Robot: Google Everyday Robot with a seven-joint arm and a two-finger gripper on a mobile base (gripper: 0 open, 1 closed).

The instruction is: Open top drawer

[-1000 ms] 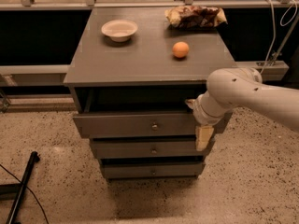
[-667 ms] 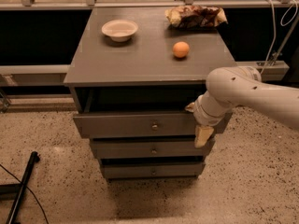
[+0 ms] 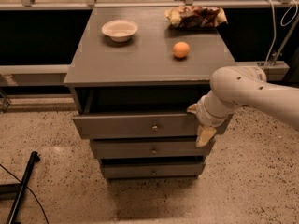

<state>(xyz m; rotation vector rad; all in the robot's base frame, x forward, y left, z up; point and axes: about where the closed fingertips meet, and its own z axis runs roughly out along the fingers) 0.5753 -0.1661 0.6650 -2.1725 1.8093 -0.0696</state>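
The top drawer point(image 3: 135, 125) is a wide grey drawer front with a small round brass knob point(image 3: 154, 127) at its centre. It stands pulled out a little from the grey cabinet, leaving a dark gap under the cabinet top point(image 3: 140, 64). My gripper point(image 3: 201, 123), on a white arm coming in from the right, is at the right end of the top drawer's front, against its edge and well to the right of the knob. The drawer's inside is hidden in shadow.
Two more grey drawers sit below, the middle one point(image 3: 121, 149) and the bottom one point(image 3: 126, 171). On the cabinet top are a white bowl point(image 3: 120, 30), an orange point(image 3: 181, 49) and a snack bag point(image 3: 195, 17). A black pole point(image 3: 21, 190) lies on the speckled floor at the left.
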